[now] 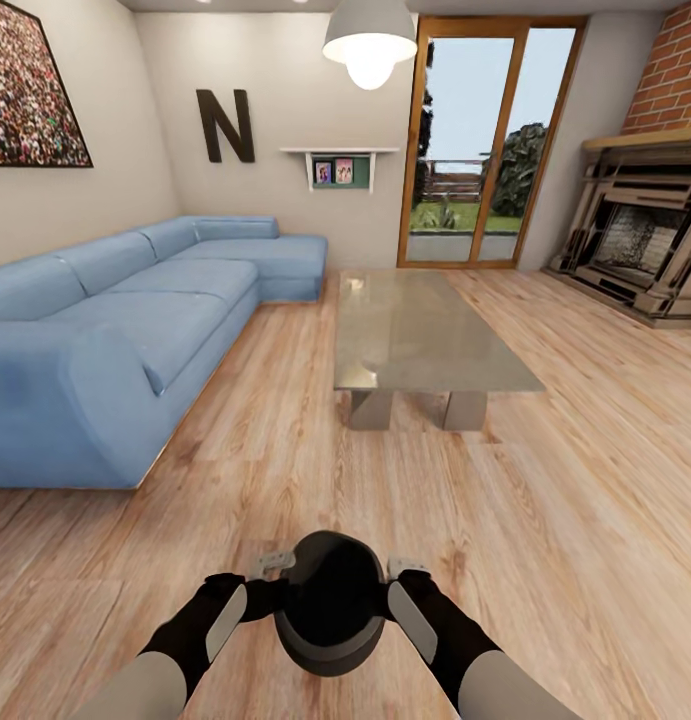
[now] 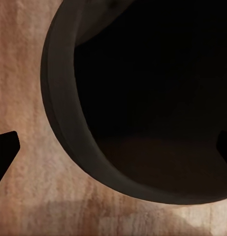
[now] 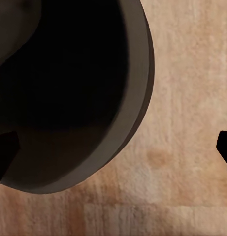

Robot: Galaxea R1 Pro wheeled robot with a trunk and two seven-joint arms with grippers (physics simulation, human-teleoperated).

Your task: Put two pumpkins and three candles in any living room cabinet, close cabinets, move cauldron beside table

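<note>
Both pincers sit at the cauldron (image 1: 330, 603): the left gripper (image 1: 268, 572) at one side of the rim, the right gripper (image 1: 405, 572) at the opposite side. In each wrist view one dark fingertip falls over the pot's mouth and the other over bare floor, so each pair of fingers straddles the rim wall; whether they are clenched on it or merely standing around it I cannot tell, as the contact itself is not visible. Judged reason for this arrangement: a two-sided hold on opposite rim points keeps a round, bellied pot level and stops it rolling while it is carried or shifted. Whether the pot is lifted or resting on the wood floor (image 1: 545, 560) cannot be told from here; it is close in front of the robot, mouth up, interior black, contents not discernible. Ahead, well apart from the pot, stands the table (image 1: 425, 335), near short edge facing the robot, top bare. Judgement: the cauldron is not yet beside the table; the gap remains to be closed. Count: one cauldron, one table, two grippers. Surroundings: one blue sofa (image 1: 135, 330) along the left wall, one fireplace (image 1: 640, 240) far right, glass doors (image 1: 485, 145) beyond the table.
</note>
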